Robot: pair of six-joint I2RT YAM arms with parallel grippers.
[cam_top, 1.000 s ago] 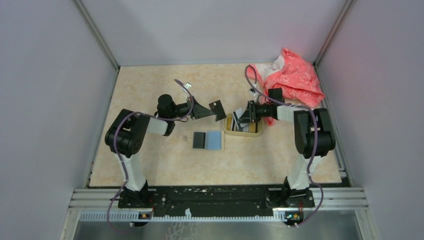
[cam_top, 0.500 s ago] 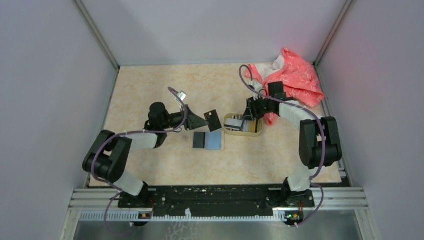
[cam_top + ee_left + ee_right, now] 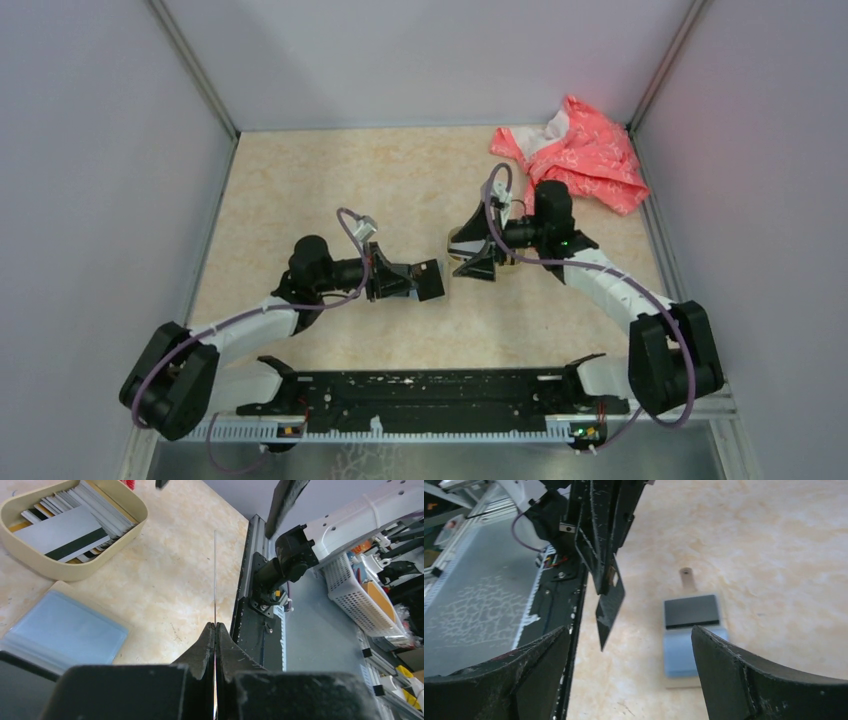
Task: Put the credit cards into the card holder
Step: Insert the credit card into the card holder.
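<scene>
My left gripper (image 3: 412, 281) is shut on a dark credit card (image 3: 431, 283), which shows edge-on (image 3: 215, 575) in the left wrist view. The card hangs above the open card holder (image 3: 690, 640), a beige wallet with pale blue pockets (image 3: 65, 635) and a dark card (image 3: 690, 611) in one pocket. In the top view the holder is hidden under the left gripper. More credit cards (image 3: 62, 530) lie in the oval tan dish (image 3: 127, 532). My right gripper (image 3: 630, 630) stands open and holds nothing, just right of the held card (image 3: 610, 605).
A crumpled pink cloth (image 3: 585, 155) lies at the back right corner. The right gripper (image 3: 478, 262) covers most of the dish (image 3: 456, 243). The black base rail (image 3: 430, 390) runs along the near edge. Grey walls close in the table on three sides.
The left arm has stretched out and brought the dark card nearer, over the holder. The right gripper has opened, risen above the dish and turned.
</scene>
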